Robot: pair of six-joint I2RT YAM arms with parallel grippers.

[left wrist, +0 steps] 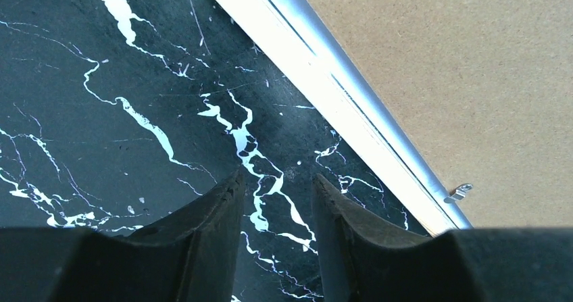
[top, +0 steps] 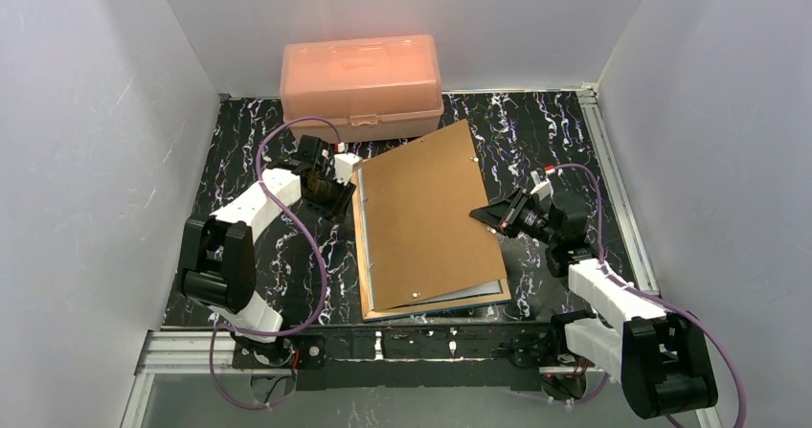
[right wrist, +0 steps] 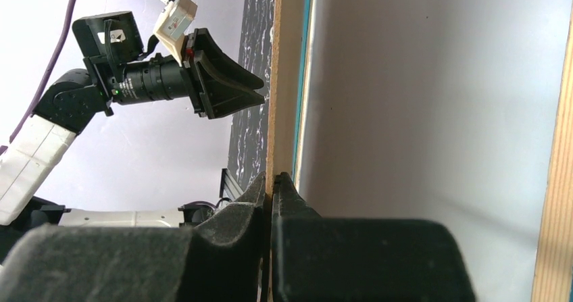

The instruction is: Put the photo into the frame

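**Backing board clamped over the frame**

The frame is laid flat at the centre of the desk, mostly covered by the skewed backing board. The board's right edge is clamped by the right end effector. The left end effector is held over the desk beside the frame's left edge, its 2 fingers apart and gripping nothing. A white surface is seen inside the frame; whether it is the photo cannot be told.

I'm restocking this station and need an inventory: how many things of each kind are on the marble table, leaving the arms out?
peach plastic box: 1
brown backing board: 1
picture frame: 1
white sheet lying inside the frame, probably the photo face down: 1
Total: 4
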